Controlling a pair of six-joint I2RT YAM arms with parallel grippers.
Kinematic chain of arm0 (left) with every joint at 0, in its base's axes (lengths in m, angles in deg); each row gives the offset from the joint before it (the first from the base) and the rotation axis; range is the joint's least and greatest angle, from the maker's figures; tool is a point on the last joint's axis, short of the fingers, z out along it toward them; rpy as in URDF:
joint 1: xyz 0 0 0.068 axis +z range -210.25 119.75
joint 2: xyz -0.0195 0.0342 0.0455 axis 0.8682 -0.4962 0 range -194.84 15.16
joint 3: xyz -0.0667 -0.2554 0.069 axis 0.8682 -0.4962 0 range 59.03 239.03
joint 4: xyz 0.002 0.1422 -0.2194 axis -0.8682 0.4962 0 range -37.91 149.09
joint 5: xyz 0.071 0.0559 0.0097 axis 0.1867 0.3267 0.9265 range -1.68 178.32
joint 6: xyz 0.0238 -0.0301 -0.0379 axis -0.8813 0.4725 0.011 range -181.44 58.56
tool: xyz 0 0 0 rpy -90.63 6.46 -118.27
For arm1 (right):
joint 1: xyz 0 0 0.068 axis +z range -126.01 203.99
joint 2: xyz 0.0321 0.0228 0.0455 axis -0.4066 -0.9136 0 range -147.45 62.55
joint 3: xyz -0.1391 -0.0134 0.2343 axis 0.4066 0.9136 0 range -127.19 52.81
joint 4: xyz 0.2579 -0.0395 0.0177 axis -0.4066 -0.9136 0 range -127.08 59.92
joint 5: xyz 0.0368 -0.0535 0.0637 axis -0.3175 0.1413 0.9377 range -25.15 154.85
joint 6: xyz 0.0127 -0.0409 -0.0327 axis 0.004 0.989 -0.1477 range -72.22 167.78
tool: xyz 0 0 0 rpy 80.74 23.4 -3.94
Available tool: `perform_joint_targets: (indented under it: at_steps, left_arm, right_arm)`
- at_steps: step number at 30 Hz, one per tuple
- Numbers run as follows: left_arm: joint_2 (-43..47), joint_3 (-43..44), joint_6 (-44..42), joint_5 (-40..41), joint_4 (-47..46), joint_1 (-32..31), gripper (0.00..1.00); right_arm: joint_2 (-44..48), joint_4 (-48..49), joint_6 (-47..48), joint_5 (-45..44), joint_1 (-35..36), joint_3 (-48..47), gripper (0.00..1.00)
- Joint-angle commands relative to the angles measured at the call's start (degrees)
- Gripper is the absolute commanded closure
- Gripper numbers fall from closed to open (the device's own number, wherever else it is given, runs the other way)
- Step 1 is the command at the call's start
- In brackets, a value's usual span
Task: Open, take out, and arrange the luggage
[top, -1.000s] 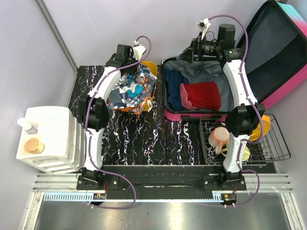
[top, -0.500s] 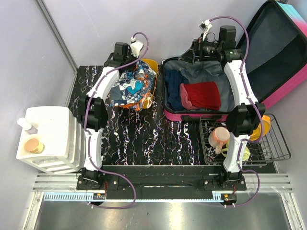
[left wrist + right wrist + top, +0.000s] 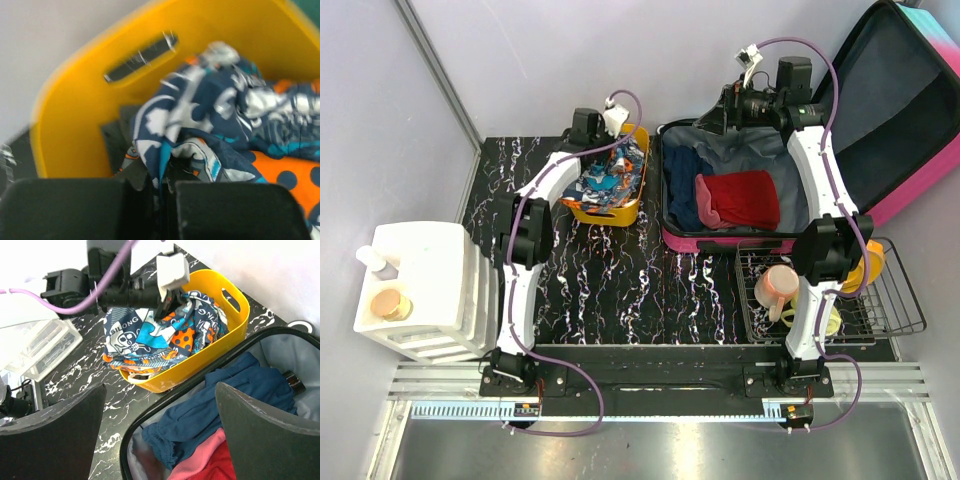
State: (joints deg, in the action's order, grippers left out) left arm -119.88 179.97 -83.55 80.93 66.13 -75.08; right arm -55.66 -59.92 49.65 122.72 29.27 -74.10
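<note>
The left arm is swinging down and to the right, and the patterned cloth (image 3: 610, 180) that was hanging over the bare tabletop a moment ago is now lying bunched inside the yellow bin (image 3: 603, 213). The left gripper (image 3: 162, 186) is clenching a fold of that cloth between its fingers, low over the bin's far end.

The trouble I'm expecting: if the arm lifts away while it is pinching like this, the cloth is going to come back out with it, and it may tip the light bin too. A corner is also draping over the bin's rim, so it could slide out.

The luggage (image 3: 715, 243) is lying open at the back right of the table, just beside the bin, its lid leaning back, with a red garment (image 3: 745, 198) and a blue garment (image 3: 685, 190) waiting inside. The right gripper (image 3: 160, 415) is hovering over its back left corner, spread wide and gripping nothing, and it has barely shifted.
</note>
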Motion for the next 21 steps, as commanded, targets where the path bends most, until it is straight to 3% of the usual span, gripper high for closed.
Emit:
perform_joint_targets:
  at_steps: [1, 4, 8, 11, 21]
  left_arm:
    - [3.1, -8.0, 3.0, -0.2, 2.3, 0.5, 1.00]
    - [8.6, -16.2, 3.4, 1.1, 0.2, 0.2, 1.00]
    - [11.2, -15.1, 6.7, 0.1, 10.2, 0.9, 1.00]
    - [14.7, -17.1, 9.0, -2.0, 12.3, 1.5, 1.00]
    - [12.4, 1.7, 27.0, -8.1, 17.3, 1.7, 1.00]
  right_arm:
    - [2.2, 0.4, 0.9, -0.8, -0.6, 1.3, 0.00]
    - [2.2, 0.8, 0.7, -0.6, -0.7, 1.8, 0.00]
    - [2.0, 1.5, 0.1, -0.1, -0.6, 1.9, 0.00]
    - [2.3, 1.5, 0.1, 0.2, -0.6, 2.3, 0.00]
    - [2.7, 1.5, 0.5, 0.8, -0.6, 2.8, 0.00]
